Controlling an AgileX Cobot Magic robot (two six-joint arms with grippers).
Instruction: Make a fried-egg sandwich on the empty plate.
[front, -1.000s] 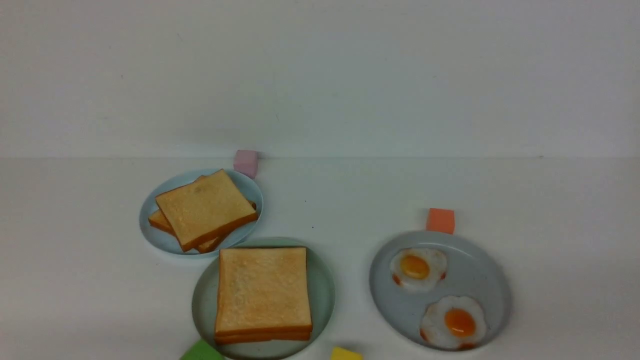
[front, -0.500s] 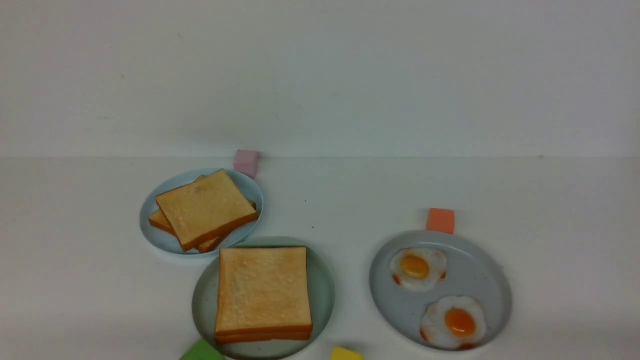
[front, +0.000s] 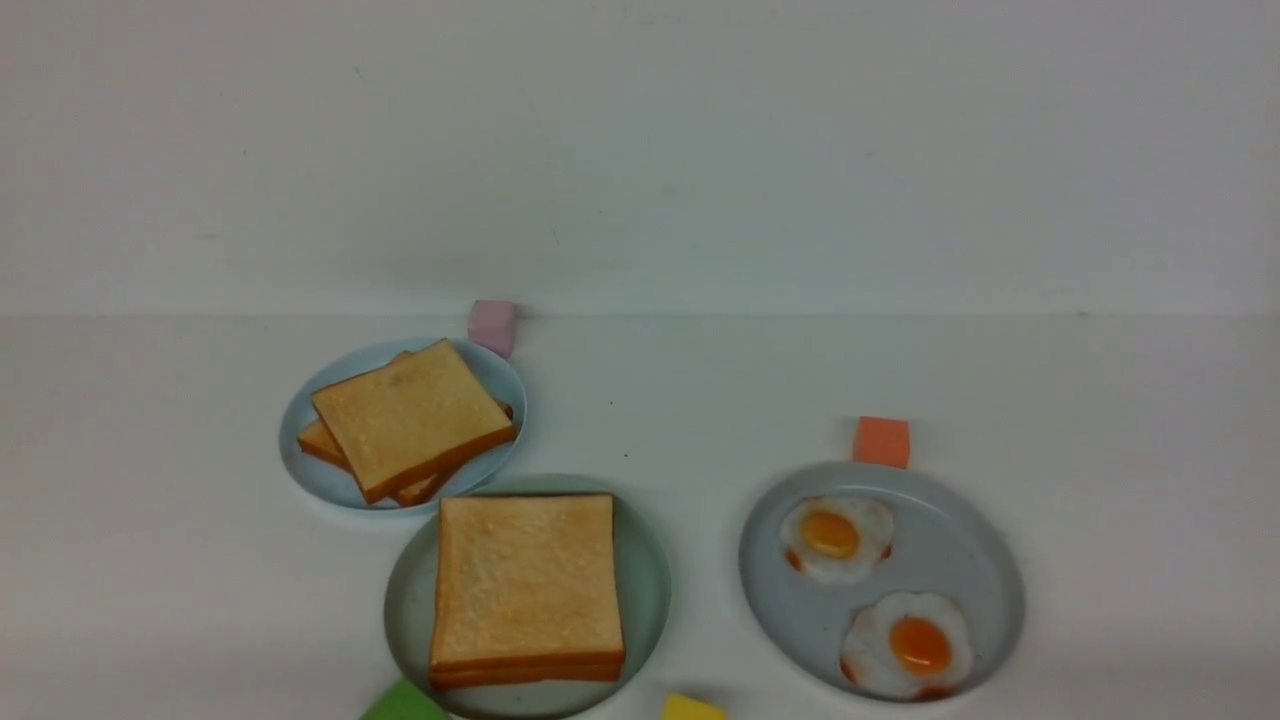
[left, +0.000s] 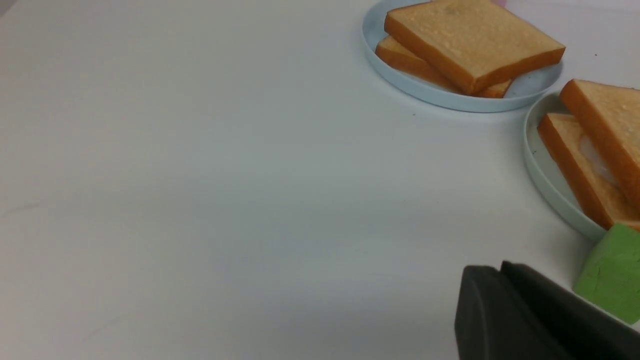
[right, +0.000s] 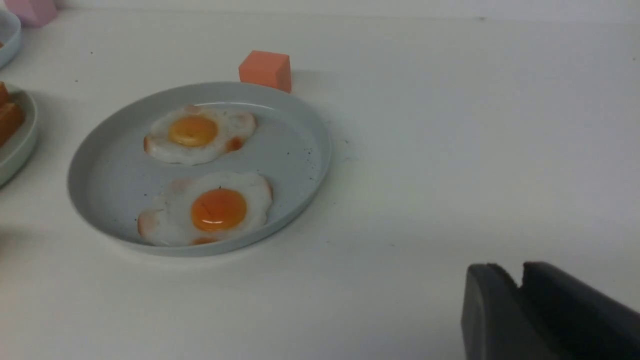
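Our fried-egg sandwich (front: 527, 582) sits on the mint-green plate (front: 648, 600), close to its near rim.
We keep our left gripper (left: 500, 270) closed, our right gripper (right: 514, 270) barely parted, both empty.

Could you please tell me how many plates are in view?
3: a light-blue plate at far left, a green plate nearer, and a grey plate on the right.

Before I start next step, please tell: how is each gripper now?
Left gripper: nearly closed, holding nothing.
Right gripper: slightly open, holding nothing.
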